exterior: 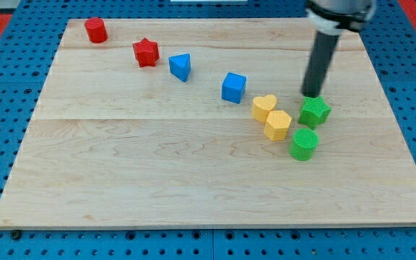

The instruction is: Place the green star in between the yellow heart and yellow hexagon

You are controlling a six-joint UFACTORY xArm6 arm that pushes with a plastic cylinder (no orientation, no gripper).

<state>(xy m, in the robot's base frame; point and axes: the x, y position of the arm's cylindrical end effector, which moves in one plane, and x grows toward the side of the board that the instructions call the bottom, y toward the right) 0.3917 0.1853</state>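
The green star (314,112) lies right of centre on the wooden board (121,166). The yellow heart (263,107) is to its left, and the yellow hexagon (278,125) sits just below and right of the heart, touching it. The star lies right of both yellow blocks, close to the hexagon. My tip (311,94) is at the star's upper edge, touching or nearly touching it from the view's top. The dark rod rises from there toward the view's top right.
A green cylinder (303,144) stands just below the star. A blue cube (233,87) is left of the heart. A blue triangle (180,67), a red star (145,53) and a red cylinder (95,30) run toward the top left.
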